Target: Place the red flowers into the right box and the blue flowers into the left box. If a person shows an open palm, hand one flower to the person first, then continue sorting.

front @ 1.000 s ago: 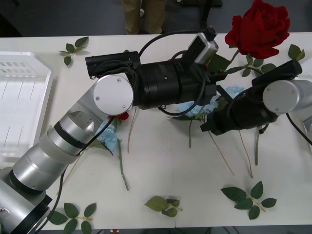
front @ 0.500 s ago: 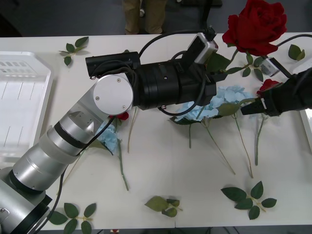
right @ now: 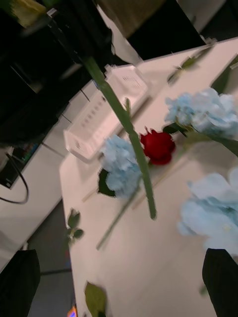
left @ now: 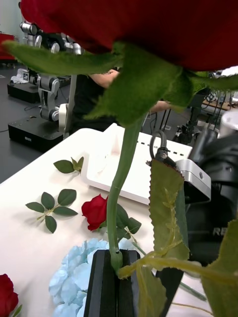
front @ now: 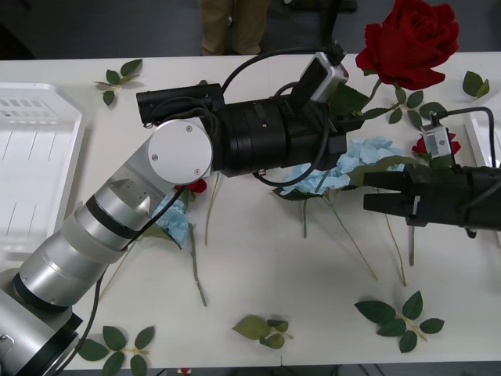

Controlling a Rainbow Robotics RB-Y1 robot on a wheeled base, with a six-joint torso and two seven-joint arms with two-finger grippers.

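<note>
1. Across the white desk (front: 258, 258) reaches the left arm (front: 180, 153), from the near left corner to the middle.
2. Left box (front: 39, 157) sits at the desk's left edge. The right wrist view shows it far off, and the left wrist view shows the right box (left: 131, 176) beyond the flowers.
3. Right end effector (front: 372, 192) hovers well above the desk's right side, pointing left, its black fingers apart and empty. On the arm behind it, the left wrist view catches white lettering (left: 220, 231) starting "RE"; the rest is cut off.
4. Left end effector (left: 116, 260) is clamped on the stem of one red rose (front: 411, 39), held upright above the far right of the desk.
5. Blue flowers: three heads in the right wrist view, one (right: 119, 166) beside a small rose and two nearer. In the front view a cluster (front: 368, 153) lies between the two end effectors, and another head (front: 176, 223) lies under the left arm.
6. Red blooms number three in the front view: the held one, one (front: 434, 145) near the right box, and one (front: 197, 186) under the left arm.
</note>
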